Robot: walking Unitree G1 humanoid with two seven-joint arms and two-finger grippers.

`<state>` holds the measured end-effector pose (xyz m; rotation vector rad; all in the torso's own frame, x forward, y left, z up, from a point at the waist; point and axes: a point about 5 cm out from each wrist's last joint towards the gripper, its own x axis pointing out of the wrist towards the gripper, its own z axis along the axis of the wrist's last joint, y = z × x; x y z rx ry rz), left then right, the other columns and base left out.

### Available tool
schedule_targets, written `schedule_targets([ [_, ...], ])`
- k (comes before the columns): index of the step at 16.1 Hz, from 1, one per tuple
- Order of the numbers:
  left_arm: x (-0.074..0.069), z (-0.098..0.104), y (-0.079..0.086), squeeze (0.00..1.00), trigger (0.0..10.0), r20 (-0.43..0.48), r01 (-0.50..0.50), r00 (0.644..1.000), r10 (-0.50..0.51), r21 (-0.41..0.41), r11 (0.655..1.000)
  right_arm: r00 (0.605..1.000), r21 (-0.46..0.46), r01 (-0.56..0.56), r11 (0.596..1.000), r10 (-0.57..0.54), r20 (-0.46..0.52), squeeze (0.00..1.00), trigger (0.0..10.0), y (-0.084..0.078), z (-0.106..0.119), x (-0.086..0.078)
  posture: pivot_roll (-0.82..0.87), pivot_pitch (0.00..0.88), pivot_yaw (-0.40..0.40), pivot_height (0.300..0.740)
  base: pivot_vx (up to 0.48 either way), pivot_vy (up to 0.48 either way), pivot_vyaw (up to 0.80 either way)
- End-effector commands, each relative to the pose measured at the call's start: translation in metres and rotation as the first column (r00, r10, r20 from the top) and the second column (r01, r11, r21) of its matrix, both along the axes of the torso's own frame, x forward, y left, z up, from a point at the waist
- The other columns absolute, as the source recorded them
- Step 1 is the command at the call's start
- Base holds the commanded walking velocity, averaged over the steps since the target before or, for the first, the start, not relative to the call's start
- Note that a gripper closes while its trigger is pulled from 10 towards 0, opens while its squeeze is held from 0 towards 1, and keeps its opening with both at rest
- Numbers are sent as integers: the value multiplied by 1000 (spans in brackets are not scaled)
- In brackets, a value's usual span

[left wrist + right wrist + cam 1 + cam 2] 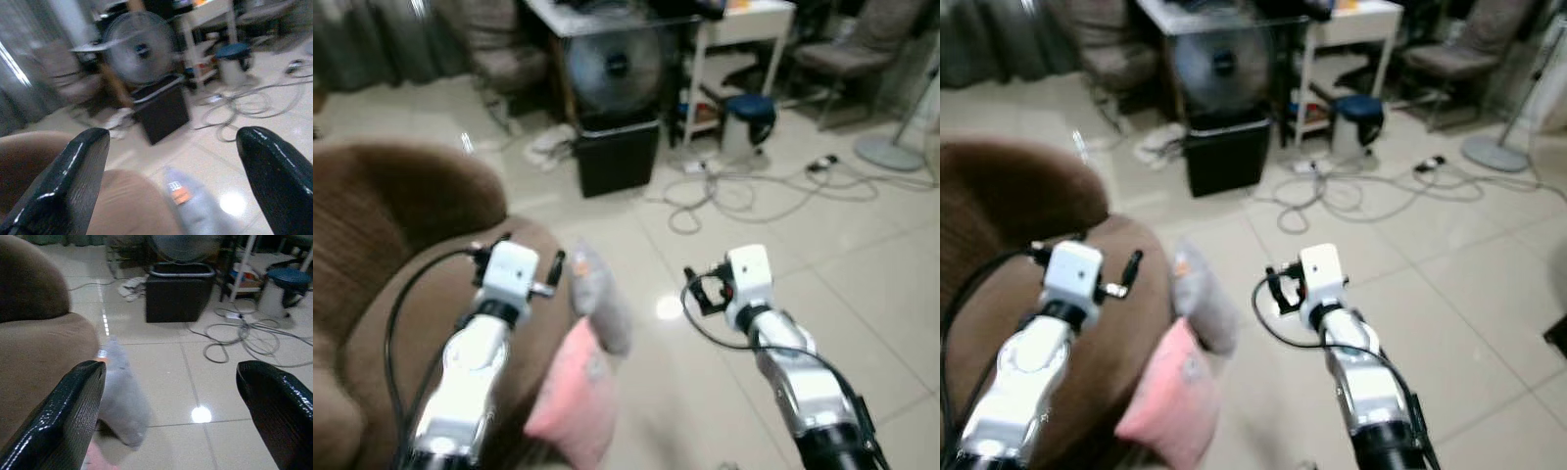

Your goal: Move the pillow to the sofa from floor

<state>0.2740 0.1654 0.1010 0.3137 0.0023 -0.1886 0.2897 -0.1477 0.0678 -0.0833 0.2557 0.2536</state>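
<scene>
A grey pillow stands on the tiled floor, leaning against the side of the brown sofa. A pink pillow leans just in front of it, nearer to me. Both arms are raised in front of me. My left gripper is open above the sofa's seat, with the grey pillow below and ahead of it. My right gripper is open over the floor, to the right of the grey pillow. Neither holds anything.
A black box with a round fan on it stands ahead. Loose cables lie on the floor beyond my right arm. A blue-topped white stool, a white table and a chair stand farther back.
</scene>
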Motion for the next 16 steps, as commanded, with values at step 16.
schedule_targets([
  [16, -1, -3, -1, 0, 10000, -16, 25, 1000, -24, 40, 999, 1000, -6, 26, 1000, -26, -15, 0, 10000, -5, -1, 3, 52, 0, 19, 740, 160, 0, -49],
])
